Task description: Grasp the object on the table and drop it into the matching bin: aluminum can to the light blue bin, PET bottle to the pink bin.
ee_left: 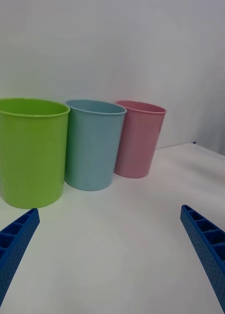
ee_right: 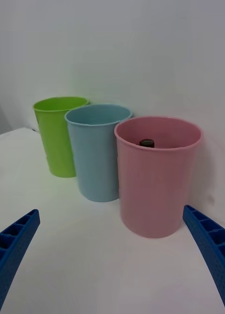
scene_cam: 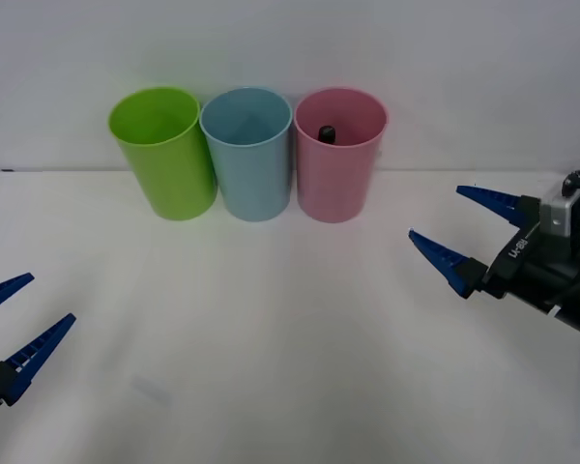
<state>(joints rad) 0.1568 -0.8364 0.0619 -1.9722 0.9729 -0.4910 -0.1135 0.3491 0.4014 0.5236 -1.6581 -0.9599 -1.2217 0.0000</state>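
Both grippers, left point(scene_cam: 14, 329) and right point(scene_cam: 474, 232), hang spread and empty near the table point(scene_cam: 271, 338) edges; bottle point(scene_cam: 326, 131) lies inside pink bin point(scene_cam: 338, 174), so I judge the drop finished.

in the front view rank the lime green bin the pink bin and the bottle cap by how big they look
1. Lime green bin and pink bin: they look alike, so no ranking between them.
2. Black bottle cap, inside the pink bin: far smaller.

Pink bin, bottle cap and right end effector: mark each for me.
Pink bin point(ee_right: 156, 196): right wrist view, front wall.
Bottle cap point(scene_cam: 326, 131): front view, black top inside the bin.
Right end effector point(scene_cam: 464, 230): front view, between open fingertips.
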